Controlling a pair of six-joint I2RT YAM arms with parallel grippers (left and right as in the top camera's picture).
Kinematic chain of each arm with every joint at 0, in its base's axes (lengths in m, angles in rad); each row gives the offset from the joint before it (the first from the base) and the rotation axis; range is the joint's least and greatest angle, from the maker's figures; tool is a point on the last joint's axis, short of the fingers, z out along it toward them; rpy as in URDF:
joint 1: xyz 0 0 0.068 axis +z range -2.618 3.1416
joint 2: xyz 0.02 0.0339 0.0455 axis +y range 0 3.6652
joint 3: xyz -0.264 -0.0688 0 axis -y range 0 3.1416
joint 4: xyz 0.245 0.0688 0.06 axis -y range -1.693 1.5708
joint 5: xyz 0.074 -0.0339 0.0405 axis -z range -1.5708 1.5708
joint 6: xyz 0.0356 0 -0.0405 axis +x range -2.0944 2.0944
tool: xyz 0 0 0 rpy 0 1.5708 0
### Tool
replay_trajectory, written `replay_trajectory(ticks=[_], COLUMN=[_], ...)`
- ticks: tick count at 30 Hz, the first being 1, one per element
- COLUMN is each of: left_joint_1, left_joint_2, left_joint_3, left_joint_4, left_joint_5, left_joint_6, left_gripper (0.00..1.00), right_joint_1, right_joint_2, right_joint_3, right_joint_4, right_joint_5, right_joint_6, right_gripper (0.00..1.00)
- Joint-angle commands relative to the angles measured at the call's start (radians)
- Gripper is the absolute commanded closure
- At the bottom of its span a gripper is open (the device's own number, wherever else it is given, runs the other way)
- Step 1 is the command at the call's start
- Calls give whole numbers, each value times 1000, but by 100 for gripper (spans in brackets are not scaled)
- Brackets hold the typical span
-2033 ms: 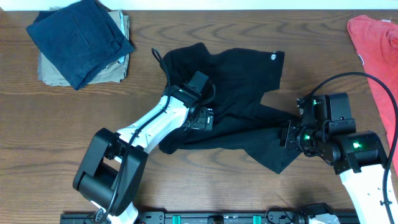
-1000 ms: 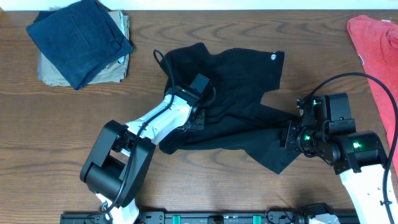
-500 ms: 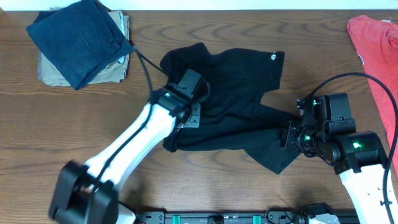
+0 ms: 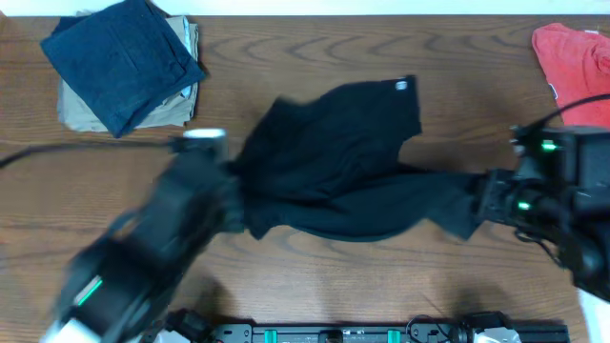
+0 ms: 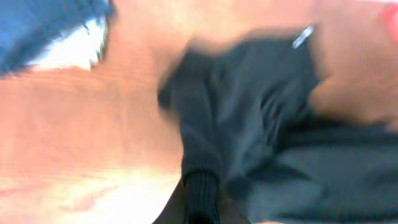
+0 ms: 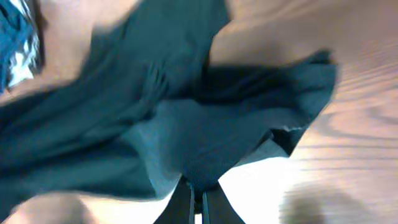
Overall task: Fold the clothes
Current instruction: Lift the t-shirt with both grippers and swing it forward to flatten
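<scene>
1. Black T-shirt [image 4: 334, 157] hangs above the table [image 4: 315, 276], stretched between my pincers, bunched, not flat.
2. Left pincer [image 5: 201, 186] pinches its left edge shut; right pincer [image 6: 199, 190] pinches its right corner shut.
3. Risk: I pull apart too hard, thin pinch slips, shirt drops crumpled.

black soft-fabric t-shirt [image 4: 334, 157] pulled out wide
l gripper [image 4: 229, 191] swung left w/ shirt's edge, r gripper [image 4: 481, 202] drew back right; fabric now stretched b/w them, white logo [image 4: 401, 86] shifted left.
</scene>
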Motion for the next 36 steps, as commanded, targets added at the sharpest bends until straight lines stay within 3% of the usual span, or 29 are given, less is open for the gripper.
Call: replay_trajectory(ticks=[1, 8, 13, 18, 22, 29, 36], left_joint_1=[2, 2, 2, 2, 10, 97, 141], left_joint_2=[-121, -182, -140, -7, 144, 433, 553], left_joint_3=[127, 309, 308, 308, 308, 348, 749], left_joint_4=[-36, -100, -89, -68, 37, 440, 444], left_joint_5=[-64, -64, -143, -212, -296, -294, -294], left_joint_6=[-14, -17, -17, -15, 36, 214, 366], left_gripper=[94, 94, 94, 94, 94, 94, 94], right_joint_1=[-22, -23, -23, -23, -30, -43, -178], right_joint_2=[-8, -8, 12, 138, 282, 510, 560], right_joint_3=[167, 436, 461, 461, 462, 505, 907], right_joint_4=[-56, -139, -86, -32, 92, 422, 320], right_joint_5=[93, 160, 208, 257, 262, 168, 174], right_joint_6=[-18, -47, -46, -47, -47, -140, -197], right_gripper=[99, 99, 99, 99, 99, 99, 99])
